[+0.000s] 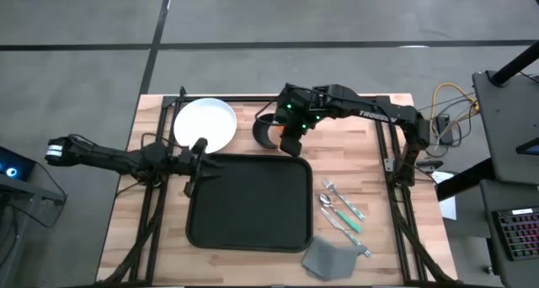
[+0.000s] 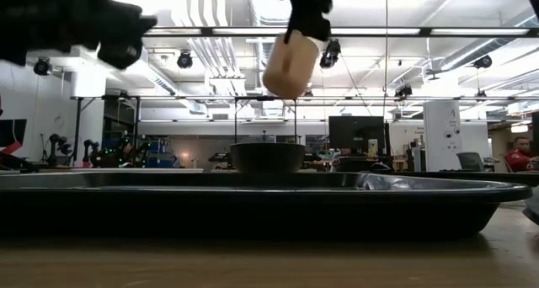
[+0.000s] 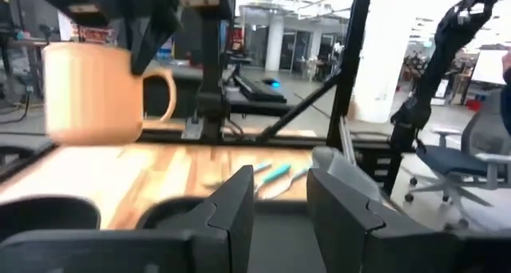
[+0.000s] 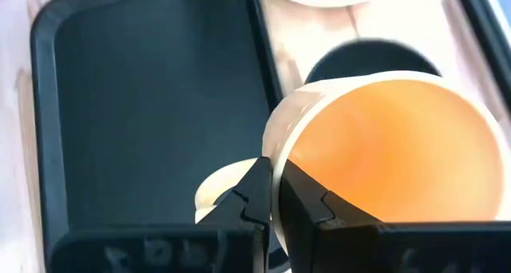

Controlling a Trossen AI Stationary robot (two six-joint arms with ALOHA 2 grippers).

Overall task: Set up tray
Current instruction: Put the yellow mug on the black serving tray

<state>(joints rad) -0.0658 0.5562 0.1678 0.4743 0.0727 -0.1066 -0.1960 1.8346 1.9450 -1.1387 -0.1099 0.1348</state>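
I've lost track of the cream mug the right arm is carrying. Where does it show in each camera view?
High view: partly visible beside the right gripper, above the tray's far edge.
Low view: mug hangs at top centre, above the dark bowl.
Left wrist view: mug at upper left, handle to its right.
Right wrist view: mug fills the right half, fingers pinching its rim.
Shared landmark: the black tray.
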